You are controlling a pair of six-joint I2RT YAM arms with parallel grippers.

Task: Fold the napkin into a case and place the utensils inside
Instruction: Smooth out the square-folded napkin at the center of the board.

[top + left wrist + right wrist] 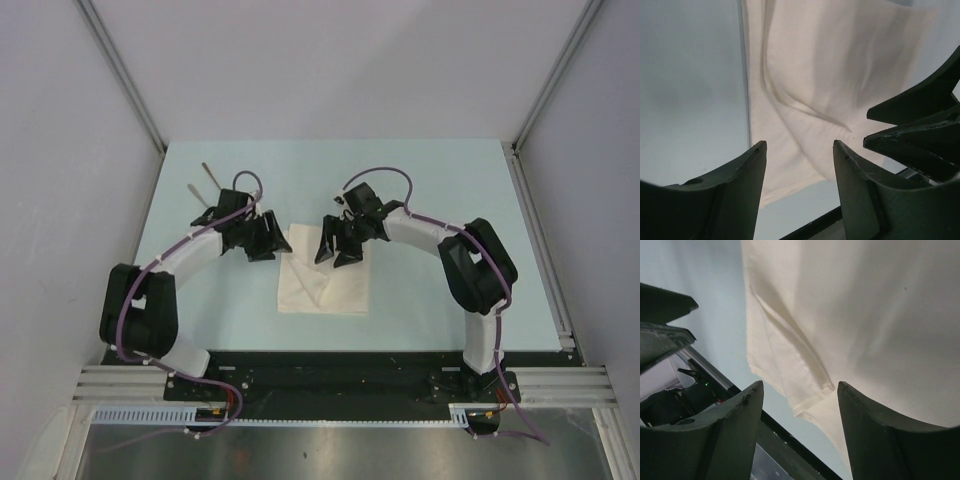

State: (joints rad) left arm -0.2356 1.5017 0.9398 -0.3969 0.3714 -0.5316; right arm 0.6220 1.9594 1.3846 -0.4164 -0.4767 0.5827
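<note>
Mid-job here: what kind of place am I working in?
Probably a lab robot test cell, not a dining area: plain grey-white wall panels on aluminium frame rails enclose a pale blue tabletop, with a black mounting plate along its near edge.

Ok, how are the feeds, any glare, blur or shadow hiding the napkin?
Top external: even light, no glare, napkin sharp, its far edge partly hidden by the right gripper. Left wrist: creases readable, soft shadows in the folds; own fingers dark, with little detail. Right wrist: cloth bright but not blown out; its fingers are near-black too.
</note>
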